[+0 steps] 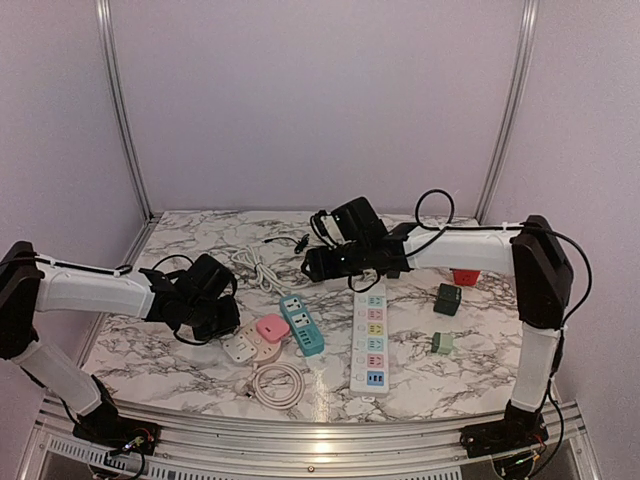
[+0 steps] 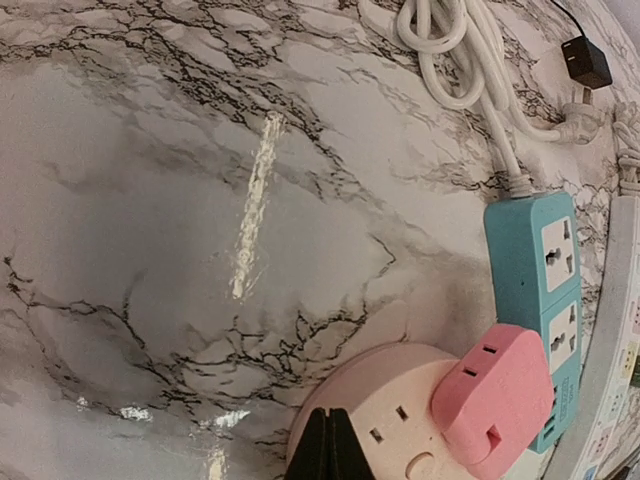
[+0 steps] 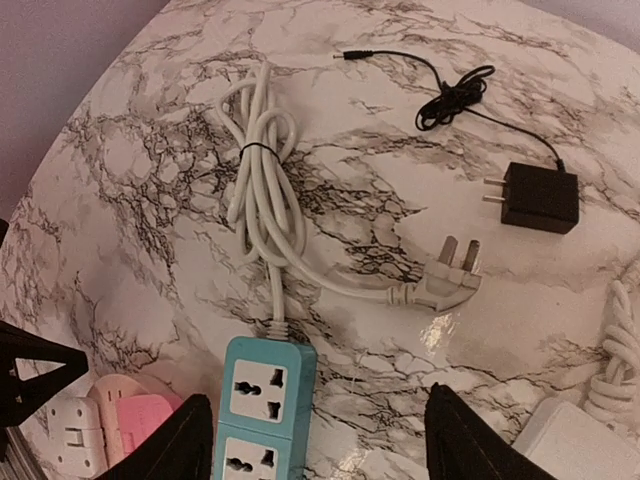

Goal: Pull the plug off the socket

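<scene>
Three views catch the pink plug [image 2: 495, 400], but only the left wrist camera shows it closely. It is a rounded pink block with two slots in its upper face, seated on the right part of a round, pale pink socket [image 2: 385, 425] at the near left of the tabletop [image 1: 180, 370]. A teal power strip [image 2: 545, 290] lies just right of the plug; whether they touch I cannot tell.

The left gripper [image 2: 330, 432] has its fingers pressed together into a dark wedge over the socket's left part, beside the plug and not on it.

The right wrist view shows best the strip's bundled white cable [image 3: 262, 190], its loose three-pin plug [image 3: 445, 285] lying flat, and a black adapter [image 3: 540, 197] with a thin cord, all on the far side. There the right gripper [image 3: 318, 410] hangs over the teal strip's far end, fingers spread wide and holding nothing.

The top view shows the long white power strip [image 1: 368, 335] with coloured outlets, two green cubes [image 1: 447, 298] to its right, and a coiled pale cable [image 1: 278, 383] near of the socket.
</scene>
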`<state>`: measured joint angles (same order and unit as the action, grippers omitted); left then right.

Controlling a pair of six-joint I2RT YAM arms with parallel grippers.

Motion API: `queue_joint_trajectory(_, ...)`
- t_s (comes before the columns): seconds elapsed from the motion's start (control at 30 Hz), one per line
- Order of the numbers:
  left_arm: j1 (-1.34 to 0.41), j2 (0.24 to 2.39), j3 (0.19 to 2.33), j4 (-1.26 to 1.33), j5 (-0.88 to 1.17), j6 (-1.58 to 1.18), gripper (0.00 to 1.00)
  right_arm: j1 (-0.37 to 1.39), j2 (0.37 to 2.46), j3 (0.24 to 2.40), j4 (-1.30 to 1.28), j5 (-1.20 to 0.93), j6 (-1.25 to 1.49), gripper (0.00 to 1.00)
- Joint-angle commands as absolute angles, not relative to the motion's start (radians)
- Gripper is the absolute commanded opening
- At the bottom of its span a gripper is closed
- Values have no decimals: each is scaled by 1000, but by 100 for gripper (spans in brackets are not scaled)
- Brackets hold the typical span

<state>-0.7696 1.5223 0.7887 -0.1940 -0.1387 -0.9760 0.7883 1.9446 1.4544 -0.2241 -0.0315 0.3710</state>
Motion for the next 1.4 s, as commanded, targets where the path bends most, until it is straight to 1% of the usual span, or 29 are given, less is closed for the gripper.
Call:
queue_joint_trajectory(0.0, -743, 1399, 698, -289, -141, -968, 0, 858, 1911, 1447, -238, -42, 348, 69)
queue_joint_trajectory(0.13, -729, 1285, 588, -305, -100, -1003, 1, 919, 1939, 1458, -234, -72, 339, 64)
queue_joint_trajectory(0.37, -726, 1135, 461, -196, 35, -1093, 18, 965, 2010, 1505, -236, -112, 334, 59)
queue_joint_trajectory(0.53, -726, 1056, 366, -76, 95, -1195, 27, 968, 2026, 1516, -238, -126, 336, 58)
queue_joint_trajectory(0.7, -726, 967, 271, 51, 112, -1277, 35, 968, 2033, 1514, -236, -130, 336, 58)
queue_joint_trajectory(0.83, -726, 960, 228, 145, 138, -1305, 40, 968, 2039, 1516, -235, -129, 336, 58)
queue_joint_trajectory(1.03, -726, 975, 187, 284, 157, -1328, 45, 969, 2041, 1516, -238, -125, 335, 57)
queue_joint_trajectory(1.1, -726, 1001, 186, 323, 176, -1330, 48, 969, 2043, 1513, -238, -124, 336, 57)
queue_joint_trajectory(1.2, -727, 1060, 194, 372, 199, -1330, 48, 967, 2042, 1511, -238, -123, 338, 57)
queue_joint_trajectory(1.37, -731, 1133, 213, 395, 222, -1323, 52, 968, 2036, 1510, -241, -118, 338, 57)
